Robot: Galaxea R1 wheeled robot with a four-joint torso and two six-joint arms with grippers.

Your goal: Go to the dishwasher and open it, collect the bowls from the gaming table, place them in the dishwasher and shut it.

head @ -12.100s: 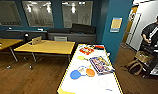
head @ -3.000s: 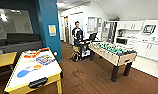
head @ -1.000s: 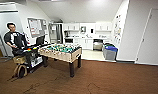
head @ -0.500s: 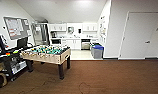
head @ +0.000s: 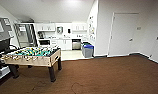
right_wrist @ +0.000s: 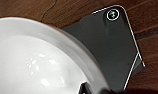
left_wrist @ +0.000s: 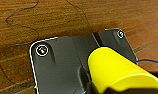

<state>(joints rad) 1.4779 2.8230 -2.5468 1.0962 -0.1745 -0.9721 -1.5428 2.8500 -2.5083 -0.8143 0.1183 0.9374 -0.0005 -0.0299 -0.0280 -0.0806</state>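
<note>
1. The whole head view has swung since the earlier pictures, so the camera has turned. The person who stood at the left edge earlier is out of the picture, and the white door [head: 122, 33] now sits further toward the middle.
2. The foosball table [head: 32, 56] now sits further to the left in the view. It has a green field, pale wooden sides and dark legs.
3. The dishwasher [head: 76, 44] is far off in the white kitchen at the back, under the counter. It is a small grey, shiny box shape, and its flat front faces this way. It looks closed.
4. A blue and grey bin [head: 88, 49] stands just beside the kitchen entry.
5. The floor [head: 107, 75] is brown and looks like wood planks.
6. In the left wrist view a yellow bowl [left_wrist: 117, 71], smooth and round, shows close up. I cannot tell what the left jaws are doing.
7. In the right wrist view a white bowl [right_wrist: 37, 62], shiny and round, shows close up. I cannot tell about the right jaws either.
</note>
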